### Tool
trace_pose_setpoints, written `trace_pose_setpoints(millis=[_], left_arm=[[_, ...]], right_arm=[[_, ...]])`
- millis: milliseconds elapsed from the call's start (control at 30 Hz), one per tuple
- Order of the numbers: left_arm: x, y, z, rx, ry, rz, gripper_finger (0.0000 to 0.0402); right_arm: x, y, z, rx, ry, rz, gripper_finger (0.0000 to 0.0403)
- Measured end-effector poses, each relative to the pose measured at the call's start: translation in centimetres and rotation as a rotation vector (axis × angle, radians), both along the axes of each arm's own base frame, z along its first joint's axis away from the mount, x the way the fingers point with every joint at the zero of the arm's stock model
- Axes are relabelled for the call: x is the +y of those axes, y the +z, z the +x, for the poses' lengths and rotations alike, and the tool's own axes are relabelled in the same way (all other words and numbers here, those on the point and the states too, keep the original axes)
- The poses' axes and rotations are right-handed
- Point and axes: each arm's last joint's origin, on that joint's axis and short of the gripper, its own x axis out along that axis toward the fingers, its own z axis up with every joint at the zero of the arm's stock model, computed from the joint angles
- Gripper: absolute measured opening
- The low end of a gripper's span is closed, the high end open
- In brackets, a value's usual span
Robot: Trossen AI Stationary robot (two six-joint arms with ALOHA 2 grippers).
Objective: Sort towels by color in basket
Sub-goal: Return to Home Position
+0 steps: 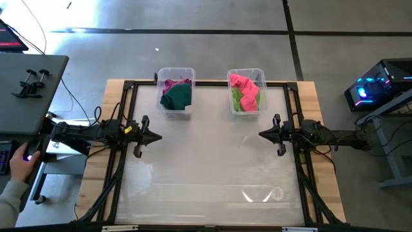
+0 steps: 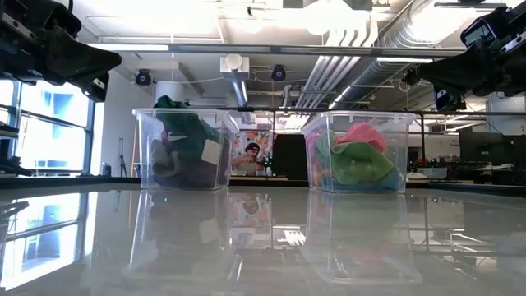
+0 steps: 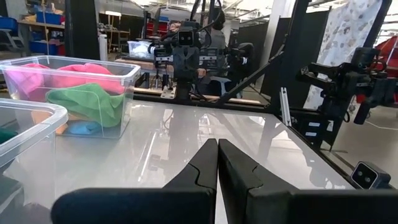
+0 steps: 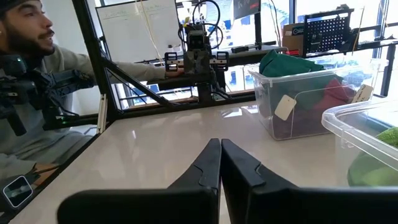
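Two clear plastic bins stand at the table's far edge. The left bin (image 1: 176, 92) holds dark green and magenta towels (image 1: 176, 95); a white tag shows on its wall (image 4: 285, 107). The right bin (image 1: 246, 91) holds pink and light green towels (image 1: 244, 93), with light blue and orange beneath (image 3: 81, 127). The other colours are hidden. My left gripper (image 1: 158, 136) hovers shut at the table's left side, my right gripper (image 1: 262, 134) shut at its right side, both pointing inward and clear of the bins.
The glossy white tabletop (image 1: 212, 167) stretches between and in front of the arms. A black frame (image 1: 129, 87) borders the table. A person sits at the left, with a hand (image 1: 19, 164) near a keyboard. A lit computer (image 1: 370, 87) stands at the right.
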Motion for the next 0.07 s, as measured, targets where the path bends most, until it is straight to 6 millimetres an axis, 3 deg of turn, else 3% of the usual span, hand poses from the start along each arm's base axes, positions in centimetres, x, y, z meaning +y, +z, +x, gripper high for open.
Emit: trace_pose_setpoints(millis=[67], left_arm=[[0.00,0.00,0.00,0.000,0.000,0.000,0.0000]], right_arm=[[0.00,0.00,0.00,0.000,0.000,0.000,0.0000]])
